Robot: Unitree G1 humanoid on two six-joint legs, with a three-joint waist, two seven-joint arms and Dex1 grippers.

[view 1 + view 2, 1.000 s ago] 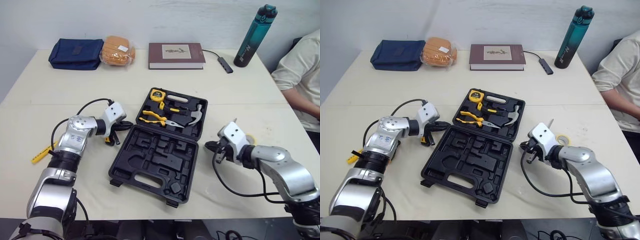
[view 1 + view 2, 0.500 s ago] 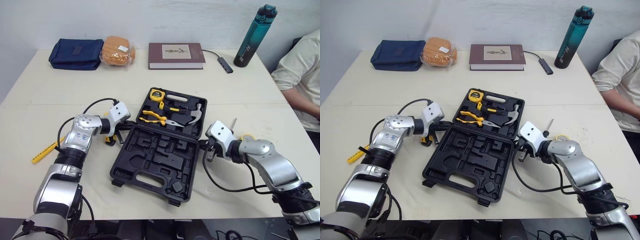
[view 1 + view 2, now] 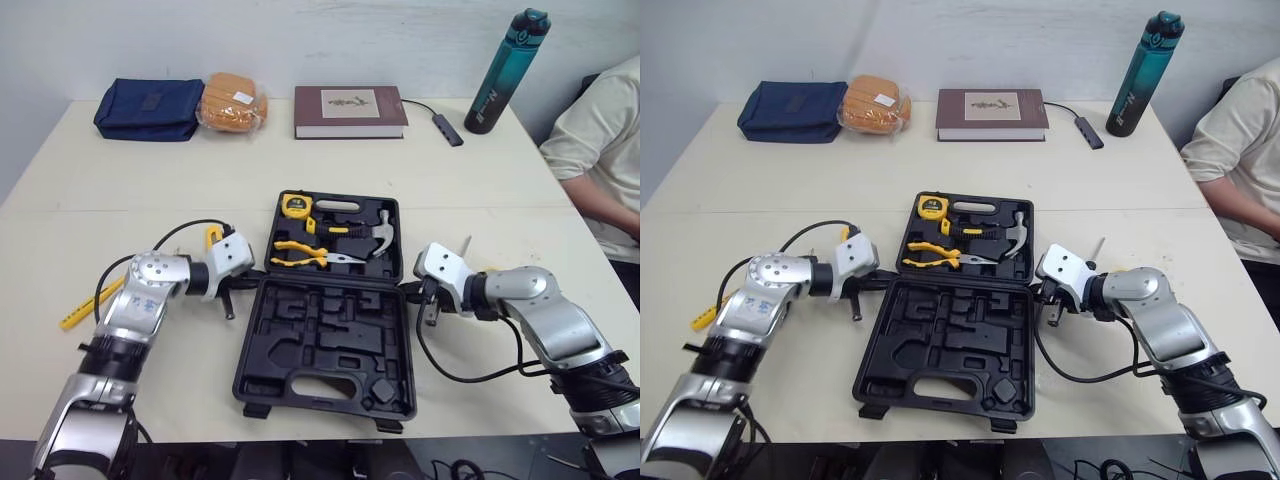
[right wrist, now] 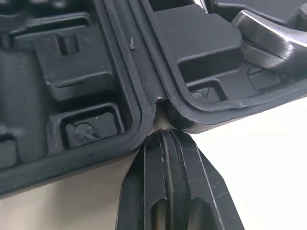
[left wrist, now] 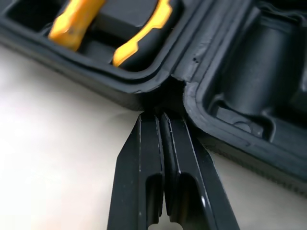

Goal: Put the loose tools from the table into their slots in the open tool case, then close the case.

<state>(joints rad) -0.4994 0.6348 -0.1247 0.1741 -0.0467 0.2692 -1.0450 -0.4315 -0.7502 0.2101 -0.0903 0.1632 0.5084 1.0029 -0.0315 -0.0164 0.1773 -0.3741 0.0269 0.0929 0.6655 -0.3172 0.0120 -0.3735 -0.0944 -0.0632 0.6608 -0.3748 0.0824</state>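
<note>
Case (image 3: 322,338): lies open and flat on the counter (image 3: 150,190), mid-front, with its hinge line running across between the two arms.
Far half: holds a tape measure (image 3: 294,205), yellow-handled pliers (image 3: 305,256) and a hammer (image 3: 378,232), each seated in its slot.
Near half: moulded slots, all bare.
Left end effector (image 5: 161,120): closed, fingers pressed flat together with nothing between them; tips touch the case's left edge at the hinge notch.
Right end effector (image 4: 165,136): closed likewise, holding nothing; tips sit in the hinge notch on the case's right edge.
Loose yellow tool (image 3: 85,310): on the counter well left of the case, outside the left arm; its kind cannot be told.
Thin tool (image 3: 466,244): on the counter just behind the right arm, apart from the case; too small to name.
Back of counter: blue bag (image 3: 137,107), orange packet (image 3: 233,100), book (image 3: 350,110), bottle (image 3: 509,70).
Right edge: a person's sleeve (image 3: 595,140).
</note>
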